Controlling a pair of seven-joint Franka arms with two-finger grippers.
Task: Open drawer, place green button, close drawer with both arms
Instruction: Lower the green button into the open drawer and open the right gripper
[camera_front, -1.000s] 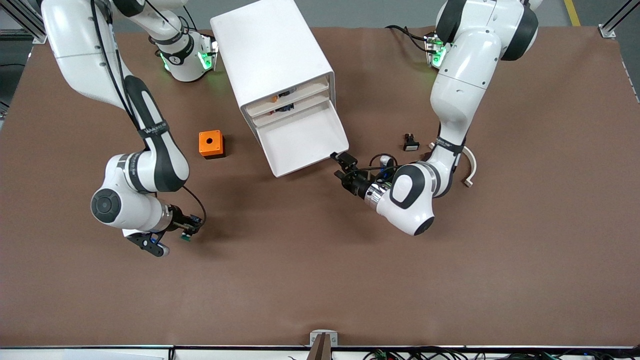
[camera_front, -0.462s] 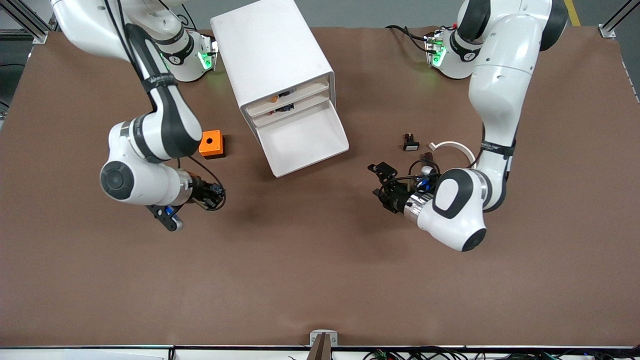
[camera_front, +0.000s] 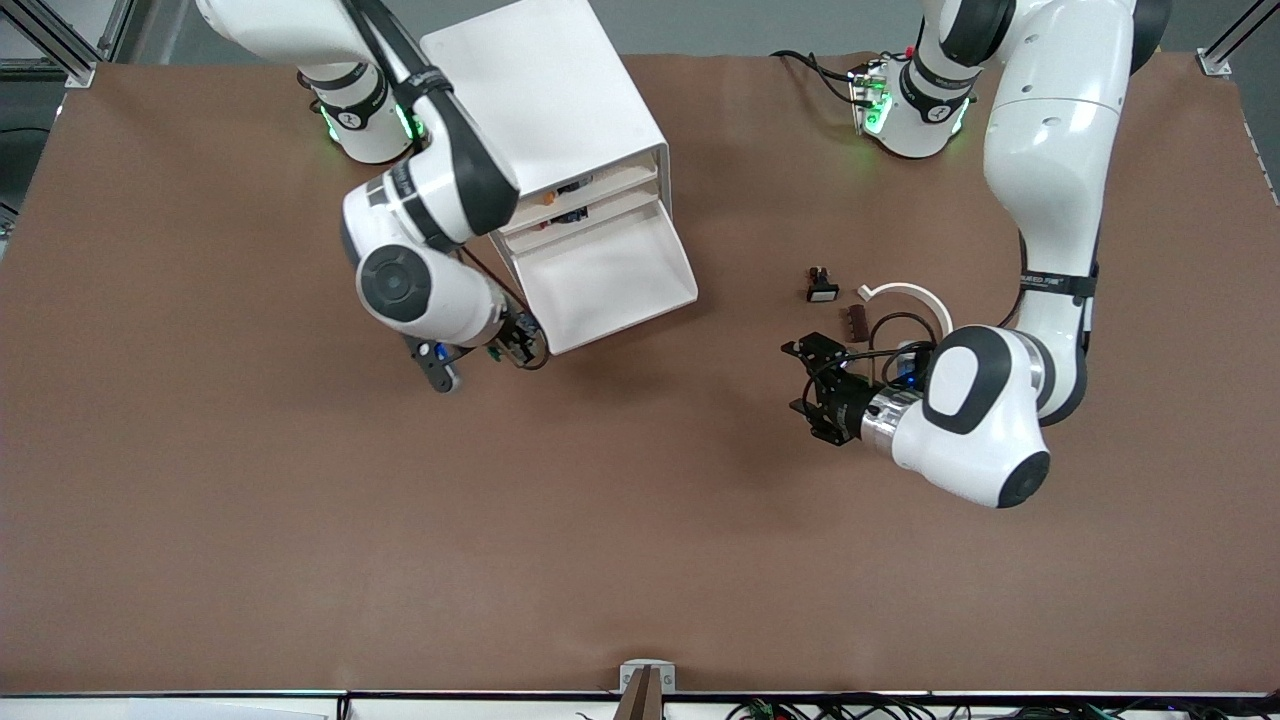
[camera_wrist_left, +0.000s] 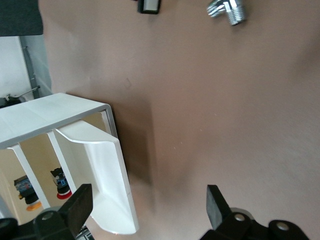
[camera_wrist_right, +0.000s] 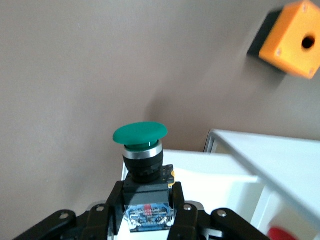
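The white cabinet (camera_front: 545, 110) has its third drawer (camera_front: 610, 275) pulled out, open and empty. My right gripper (camera_front: 518, 342) is at the drawer's front corner toward the right arm's end. It is shut on the button's black-blue body (camera_wrist_right: 149, 210), with the green cap (camera_wrist_right: 140, 134) pointing away from the wrist over the drawer's white corner (camera_wrist_right: 200, 175). My left gripper (camera_front: 802, 380) is open and empty over bare table, away from the drawer toward the left arm's end. In the left wrist view the drawer (camera_wrist_left: 107, 185) shows between the wide-apart fingers (camera_wrist_left: 75, 205).
A small black part with a white face (camera_front: 821, 286), a brown piece (camera_front: 856, 322) and a white curved piece (camera_front: 905, 295) lie near the left arm. The orange cube (camera_wrist_right: 295, 40) lies beside the cabinet, hidden by the right arm in the front view. A metal fitting (camera_wrist_left: 229, 10) shows in the left wrist view.
My right arm has carried the button from the table's right-arm end to the drawer's corner. My left gripper has drawn back from the drawer's front toward the left arm's end.
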